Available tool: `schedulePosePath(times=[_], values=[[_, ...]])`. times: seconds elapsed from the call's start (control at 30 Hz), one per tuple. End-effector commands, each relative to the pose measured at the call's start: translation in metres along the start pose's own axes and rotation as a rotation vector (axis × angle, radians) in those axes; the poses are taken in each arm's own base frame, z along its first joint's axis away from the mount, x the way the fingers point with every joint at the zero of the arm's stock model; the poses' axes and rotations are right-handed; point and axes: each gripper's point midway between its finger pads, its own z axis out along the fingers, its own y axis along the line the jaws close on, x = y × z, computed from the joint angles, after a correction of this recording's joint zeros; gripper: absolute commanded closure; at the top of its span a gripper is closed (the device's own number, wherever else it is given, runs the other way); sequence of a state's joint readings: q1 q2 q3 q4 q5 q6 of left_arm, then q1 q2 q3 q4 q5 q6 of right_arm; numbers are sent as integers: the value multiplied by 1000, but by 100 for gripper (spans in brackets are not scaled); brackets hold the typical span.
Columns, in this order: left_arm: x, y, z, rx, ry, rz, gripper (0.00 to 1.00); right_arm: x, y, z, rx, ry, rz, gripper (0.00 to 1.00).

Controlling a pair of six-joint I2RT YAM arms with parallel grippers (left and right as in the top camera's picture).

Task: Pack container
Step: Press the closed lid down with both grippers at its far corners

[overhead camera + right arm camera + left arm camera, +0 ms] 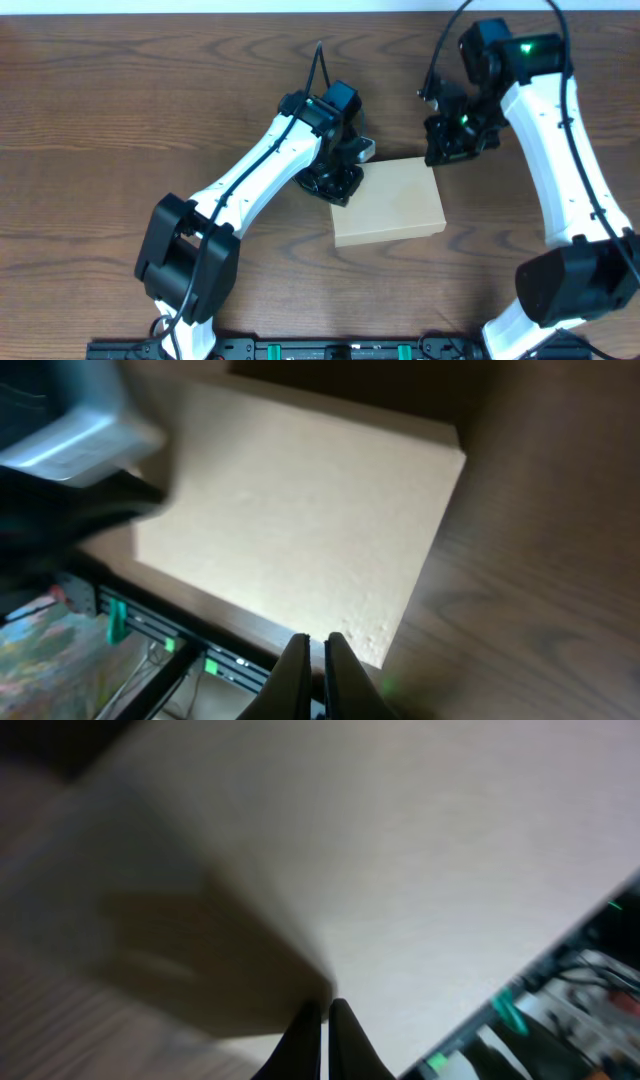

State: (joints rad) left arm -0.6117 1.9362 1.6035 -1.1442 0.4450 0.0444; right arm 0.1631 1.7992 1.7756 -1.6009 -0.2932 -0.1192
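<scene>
- The wooden table [120, 120] fills the overhead view; the container sits a little right of its centre
- The right arm [560, 150] rises along the right side and bends back down toward the container's far right corner; the left arm [260, 170] stretches from the near left toward its far left corner
- The container [390, 205] is a plain tan box lying flat, its lid down and level; it lies between the two wrists
- The left gripper [325, 1010] has its fingers pressed together with nothing between them; its tips are at the container's edge, though contact cannot be told
- The right gripper [315, 645] is likewise pressed together and holds nothing; it hangs over the container's corner
</scene>
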Motion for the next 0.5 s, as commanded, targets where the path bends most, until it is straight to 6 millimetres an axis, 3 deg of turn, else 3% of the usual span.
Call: schedulePosePath(times=[0.0,0.13,0.27,0.47], values=[[-4,23,-18,-153,-63,-60,94,24,-4,8,43,2,58,94],[-7,17,-27,-156,-106,-72,94,54,-4,20,44,-37,63,93],[-4,-2,-20,-154,-93,-36,94,71,-2,27,29,-26,72,92],[0,-21,-10,-220,-89,-12,94,76,-5,42,24,-7,96,92]])
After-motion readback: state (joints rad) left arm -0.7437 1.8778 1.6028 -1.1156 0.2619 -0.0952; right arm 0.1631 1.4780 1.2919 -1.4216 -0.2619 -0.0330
